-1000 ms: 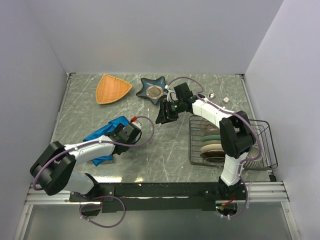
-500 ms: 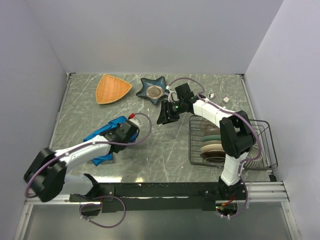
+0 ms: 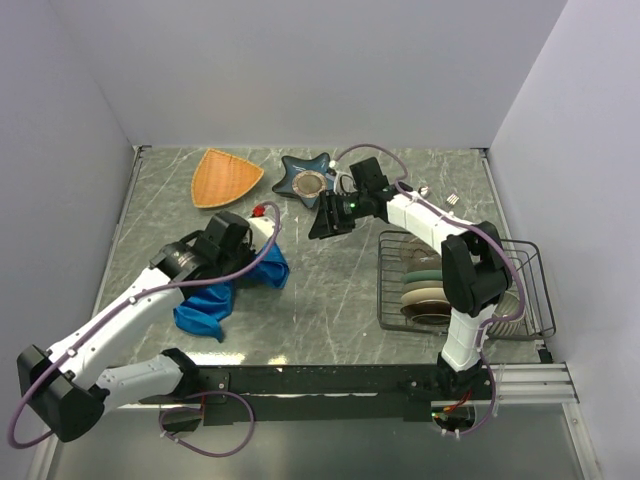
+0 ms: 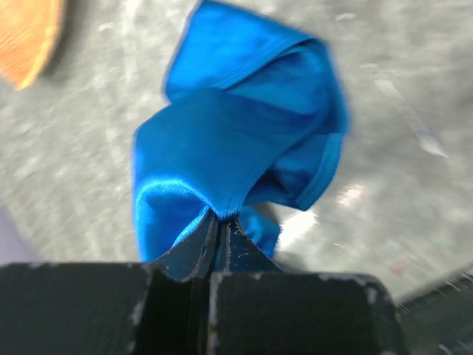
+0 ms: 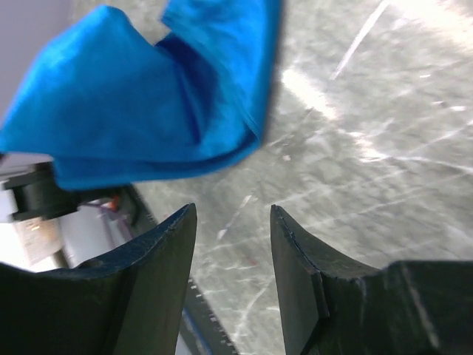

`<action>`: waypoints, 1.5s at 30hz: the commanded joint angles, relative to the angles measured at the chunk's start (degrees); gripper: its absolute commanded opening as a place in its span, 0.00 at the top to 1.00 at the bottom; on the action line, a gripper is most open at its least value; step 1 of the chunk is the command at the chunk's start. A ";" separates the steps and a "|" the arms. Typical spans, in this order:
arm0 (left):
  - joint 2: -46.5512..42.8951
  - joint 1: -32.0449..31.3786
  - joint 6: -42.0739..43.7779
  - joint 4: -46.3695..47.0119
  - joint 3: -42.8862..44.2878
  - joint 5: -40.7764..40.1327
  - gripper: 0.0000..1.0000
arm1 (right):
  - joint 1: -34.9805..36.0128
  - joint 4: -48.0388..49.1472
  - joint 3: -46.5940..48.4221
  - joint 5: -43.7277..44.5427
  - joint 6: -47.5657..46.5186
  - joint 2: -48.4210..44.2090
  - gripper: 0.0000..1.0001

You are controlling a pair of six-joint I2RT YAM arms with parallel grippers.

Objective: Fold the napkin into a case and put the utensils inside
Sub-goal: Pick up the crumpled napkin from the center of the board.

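The bright blue napkin (image 3: 228, 292) hangs bunched from my left gripper (image 3: 262, 252), its lower end trailing on the table at the left. In the left wrist view the left gripper (image 4: 220, 222) is shut on a pinched fold of the napkin (image 4: 236, 133). No case is in view. My right gripper (image 3: 326, 216) hovers open over mid-table, apart from the cloth. In the right wrist view the right gripper (image 5: 233, 214) holds nothing, and the napkin (image 5: 148, 118) shows beyond its fingers. The utensils, a spoon (image 3: 424, 190) and a fork (image 3: 453, 200), lie at the back right.
An orange triangular dish (image 3: 226, 178) and a dark star-shaped dish (image 3: 305, 177) sit along the back. A wire dish rack (image 3: 520, 290) with several plates and bowls stands on the right, close beside the right arm.
My left gripper has shut on the napkin, then risen and swung toward the back right, pulling the cloth up into a bunch. The right gripper shifted slightly toward the back.
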 commanded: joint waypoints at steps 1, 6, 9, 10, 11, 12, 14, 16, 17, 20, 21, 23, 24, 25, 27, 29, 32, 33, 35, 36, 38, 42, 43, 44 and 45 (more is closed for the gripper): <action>3.05 0.69 -2.93 -4.79 8.49 14.86 0.99 | 0.70 7.17 -3.48 -7.34 6.49 -4.38 0.47; 8.32 5.34 -6.90 -5.85 14.38 25.76 0.99 | 5.44 13.77 -7.71 -9.55 10.20 -9.04 0.32; 11.57 10.00 -7.51 -7.87 17.28 32.88 0.99 | 7.98 17.89 -8.33 -8.41 12.39 -9.40 0.26; 12.45 11.14 -7.77 -8.39 17.99 34.03 0.99 | 8.52 18.43 -8.16 -7.80 13.02 -9.23 0.26; 13.94 13.50 -8.21 -8.83 18.61 36.39 0.99 | 8.96 18.70 -7.89 -7.53 13.54 -8.96 0.26; 14.65 14.66 -8.48 -9.45 19.92 37.28 0.99 | 9.48 18.61 -7.46 -7.44 15.12 -8.27 0.27; 15.88 17.29 -9.79 -9.37 20.81 38.86 0.99 | 9.66 19.48 -7.62 -8.31 17.49 -7.91 0.30; 16.33 18.53 -10.41 -8.93 21.60 40.10 0.99 | 9.75 22.82 -9.38 -8.58 21.43 -8.61 0.30; 16.50 19.23 -10.41 -8.75 21.78 40.71 0.99 | 9.75 22.92 -9.91 -8.32 22.68 -8.78 0.30; 16.16 19.33 -10.41 -7.52 21.25 42.21 0.99 | 10.37 26.70 -9.30 -7.97 26.46 -7.65 0.27; 15.80 19.33 -10.50 -7.17 20.64 43.09 0.99 | 10.45 26.44 -7.73 -7.53 27.34 -6.34 0.26; 15.19 19.33 -12.67 -6.30 20.20 43.36 0.99 | 10.89 26.26 -6.05 -7.26 27.96 -4.58 0.25; 15.01 19.33 -12.87 -6.12 19.93 43.44 0.99 | 11.07 25.91 -4.30 -7.26 28.14 -3.00 0.25; 14.92 19.33 -12.96 -6.29 19.84 43.18 0.99 | 11.33 25.64 -3.50 -7.26 28.23 -2.29 0.26; 14.66 19.50 -13.22 -6.11 19.58 42.57 0.99 | 11.68 26.25 -2.53 -7.78 28.66 -1.14 0.35; 14.57 20.73 -13.31 -6.37 19.67 42.39 0.99 | 12.12 24.95 -2.35 -7.96 27.62 -0.88 0.60; 15.09 22.40 -11.83 -7.95 20.81 42.57 0.99 | 12.04 19.27 -2.09 -8.93 23.23 -0.88 1.00; 15.10 22.84 -11.47 -8.66 21.68 42.48 0.99 | 11.86 17.14 -2.00 -8.67 19.65 -1.05 1.00; 15.27 24.15 -9.64 -9.27 22.48 42.74 0.99 | 11.86 14.14 -3.31 -7.53 16.81 -1.93 1.00; 15.36 24.68 -9.27 -9.80 23.09 42.83 0.99 | 11.86 13.61 -3.93 -6.66 14.45 -3.15 1.00; 15.45 25.74 -8.83 -10.24 23.62 42.92 0.98 | 11.77 12.12 -5.16 -4.55 12.42 -4.21 1.00; 15.71 26.01 -9.18 -10.42 23.19 43.09 0.99 | 11.86 10.43 -4.46 -3.92 9.95 -5.44 1.00; 15.80 26.09 -9.53 -10.16 23.01 42.92 0.99 | 11.78 11.05 -4.81 -3.66 10.12 -6.06 1.00; 15.80 26.27 -9.62 -10.07 22.83 42.92 0.99 | 11.77 11.83 -5.51 -3.40 10.12 -7.11 1.00; 15.80 26.53 -9.71 -9.81 22.83 42.40 0.99 | 11.86 11.58 -5.69 -2.87 9.43 -7.55 1.00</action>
